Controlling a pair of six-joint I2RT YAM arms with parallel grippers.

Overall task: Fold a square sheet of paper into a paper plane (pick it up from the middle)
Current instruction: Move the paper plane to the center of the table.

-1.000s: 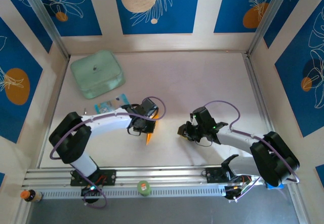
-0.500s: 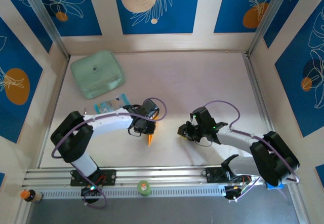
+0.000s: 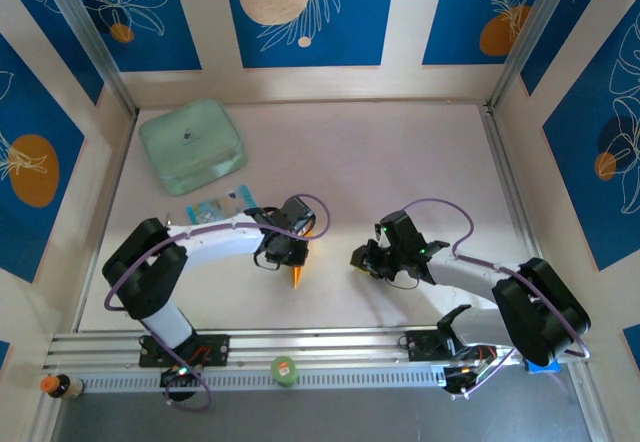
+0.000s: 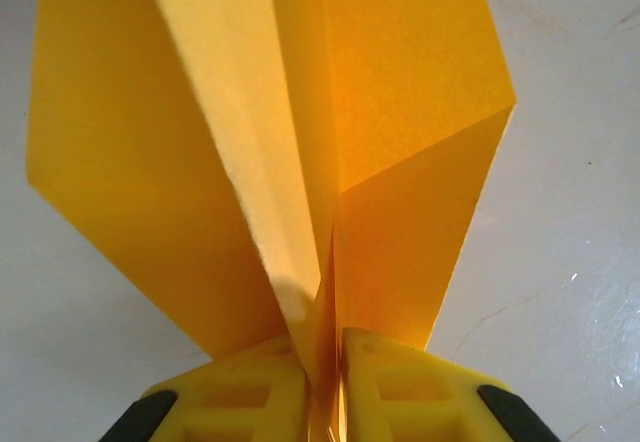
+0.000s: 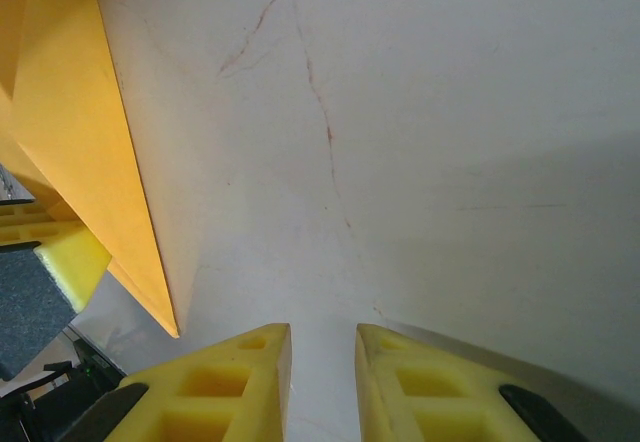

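The paper plane (image 3: 296,276) rests on the table (image 3: 400,162), its centre fold between the fingers of the left gripper (image 4: 325,357). The right gripper (image 5: 322,350) sits to the plane's right, apart from it. A packet (image 3: 215,207) lies behind and left of the plane, and a box (image 3: 192,146) farther behind-left.

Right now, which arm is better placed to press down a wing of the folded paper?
Right, probably: the right pincer is empty, slightly open, beside the paper plane, while the left pincer is shut on its centre fold.
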